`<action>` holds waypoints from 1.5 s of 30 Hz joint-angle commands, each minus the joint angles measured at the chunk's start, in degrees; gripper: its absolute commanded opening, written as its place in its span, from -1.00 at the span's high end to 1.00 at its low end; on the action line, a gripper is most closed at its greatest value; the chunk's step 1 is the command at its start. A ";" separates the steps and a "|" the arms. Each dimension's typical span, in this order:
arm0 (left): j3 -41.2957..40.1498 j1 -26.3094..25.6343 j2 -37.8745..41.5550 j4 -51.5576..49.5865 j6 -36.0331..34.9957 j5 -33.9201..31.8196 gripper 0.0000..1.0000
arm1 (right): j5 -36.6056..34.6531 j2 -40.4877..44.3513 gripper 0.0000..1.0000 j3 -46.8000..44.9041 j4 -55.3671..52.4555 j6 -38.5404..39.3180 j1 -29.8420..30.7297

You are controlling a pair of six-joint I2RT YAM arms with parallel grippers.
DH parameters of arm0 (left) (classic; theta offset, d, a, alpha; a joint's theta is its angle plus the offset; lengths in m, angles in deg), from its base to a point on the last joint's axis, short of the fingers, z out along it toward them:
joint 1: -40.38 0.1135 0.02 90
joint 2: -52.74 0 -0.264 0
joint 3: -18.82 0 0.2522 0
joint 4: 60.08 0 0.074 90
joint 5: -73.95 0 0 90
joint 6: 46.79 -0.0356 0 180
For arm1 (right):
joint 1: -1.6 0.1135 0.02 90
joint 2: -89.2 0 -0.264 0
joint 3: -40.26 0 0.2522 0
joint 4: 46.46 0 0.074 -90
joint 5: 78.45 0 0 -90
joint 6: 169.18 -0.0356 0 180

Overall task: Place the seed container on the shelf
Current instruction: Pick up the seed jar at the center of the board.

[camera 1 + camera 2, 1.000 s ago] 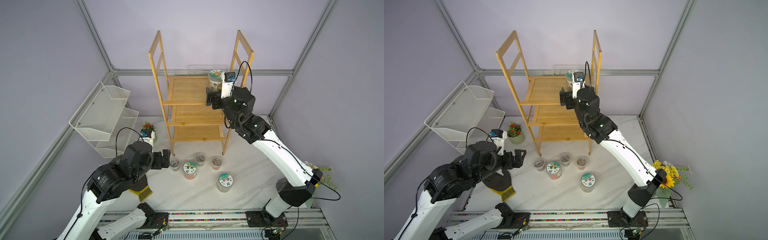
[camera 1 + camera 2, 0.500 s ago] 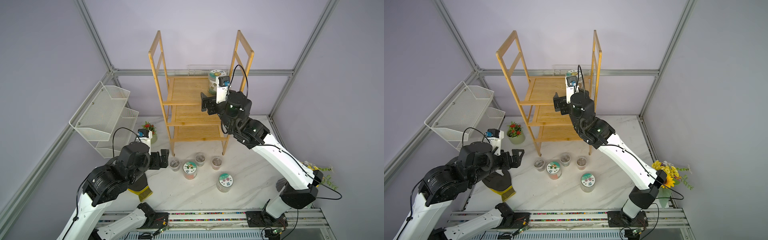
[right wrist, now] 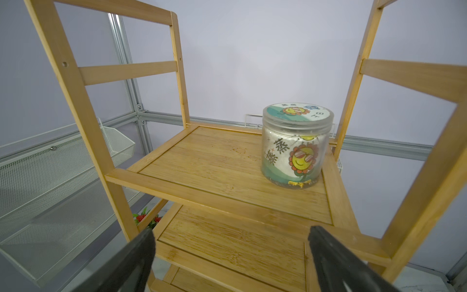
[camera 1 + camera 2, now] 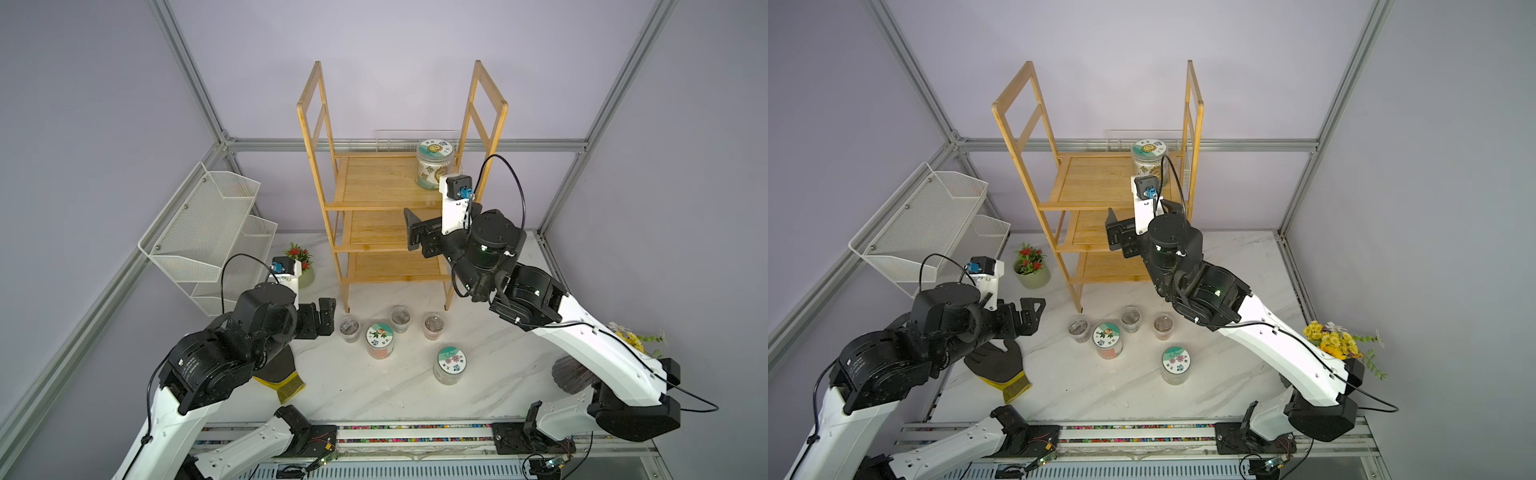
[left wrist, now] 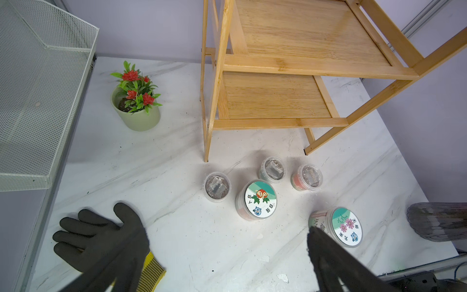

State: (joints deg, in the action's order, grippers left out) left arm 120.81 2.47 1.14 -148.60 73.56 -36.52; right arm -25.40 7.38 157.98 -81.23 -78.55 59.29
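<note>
Seed container (image 3: 297,146) upright, lid on, at far right corner of shelf (image 4: 374,183) top tier; axis vertical. Right gripper (image 3: 230,231) is the nearer one: jaws wide, empty, jar farther and slightly right of its fingers, no contact. Left gripper (image 5: 226,231) spread, empty, well above table (image 4: 374,395). Placement looks done. On table: two lidded jars (image 4: 379,340) and three small cups (image 4: 400,319) with greyish fill.

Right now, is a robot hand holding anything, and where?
No. The left hand and right hand are both open and empty; the jar stands alone on the shelf's top tier.
</note>
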 commanded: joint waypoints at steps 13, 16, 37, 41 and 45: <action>2.44 0.27 -2.59 -2.06 -1.82 0.58 -1.00 | -4.88 17.19 -0.94 -24.20 -4.30 -6.25 14.72; 1.52 0.21 -3.12 -1.97 -2.30 1.31 -0.99 | -5.96 18.85 -0.94 -29.70 -4.71 -9.46 17.67; -9.81 -2.38 -5.59 -0.17 0.23 9.35 -0.94 | -17.49 27.12 -0.94 -48.18 -7.05 -34.01 28.08; -10.17 -5.53 -8.55 0.00 1.73 8.37 -0.94 | -19.27 29.49 -0.93 -48.74 -10.49 -38.54 28.09; -11.20 -7.87 -11.11 0.79 3.25 8.11 -0.94 | -19.37 30.89 -0.92 -49.03 -14.67 -43.72 28.09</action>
State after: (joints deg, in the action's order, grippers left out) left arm 110.23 -4.19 -9.26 -149.78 74.59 -28.08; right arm -42.95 37.39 109.70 -91.09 -116.08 87.16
